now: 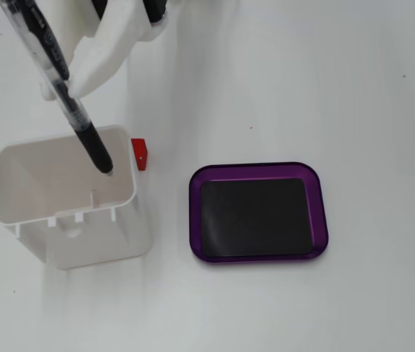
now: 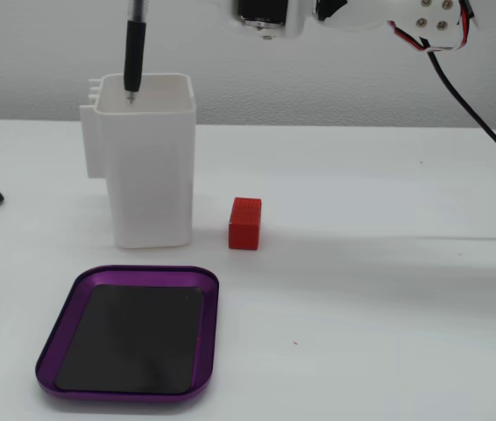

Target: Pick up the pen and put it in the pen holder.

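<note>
Overhead, white tool (image 1: 67, 82) clamped on the pen (image 1: 61, 81), upper barrel cut off, tip just inside the pen holder (image 1: 61, 235).

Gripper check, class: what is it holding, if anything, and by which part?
The gripper holds a black pen by its upper barrel, tip just over the white holder.

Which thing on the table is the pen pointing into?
The tall white pen holder. The black pen hangs tip-down over its open top, while the flat purple tray and little red block sit off to the side.
</note>
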Robot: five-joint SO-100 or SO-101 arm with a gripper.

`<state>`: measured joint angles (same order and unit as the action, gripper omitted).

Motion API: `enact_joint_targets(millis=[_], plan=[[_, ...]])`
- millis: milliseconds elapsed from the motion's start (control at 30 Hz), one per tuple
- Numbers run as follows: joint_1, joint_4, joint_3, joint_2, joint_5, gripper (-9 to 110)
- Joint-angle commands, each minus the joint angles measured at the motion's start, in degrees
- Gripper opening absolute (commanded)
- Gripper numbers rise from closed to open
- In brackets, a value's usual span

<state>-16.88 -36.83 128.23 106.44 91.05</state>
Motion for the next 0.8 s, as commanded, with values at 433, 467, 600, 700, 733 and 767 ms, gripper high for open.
enact_joint_targets(millis=[433, 467, 600, 700, 733, 767], plan=[[-1.5, -4.4, -0.7, 0.9, 3.4, 2], [-1.8, -5.5, -0.7, 0.9, 3.4, 4], [-2.2, -9.7, -0.5, 0.6, 3.3, 10], [-3.3, -9.8, -0.5, 0.8, 3.3, 10], [-3.4, -9.8, -0.5, 0.8, 3.3, 10], [-3.4, -9.8, -0.6, 0.8, 3.3, 10]])
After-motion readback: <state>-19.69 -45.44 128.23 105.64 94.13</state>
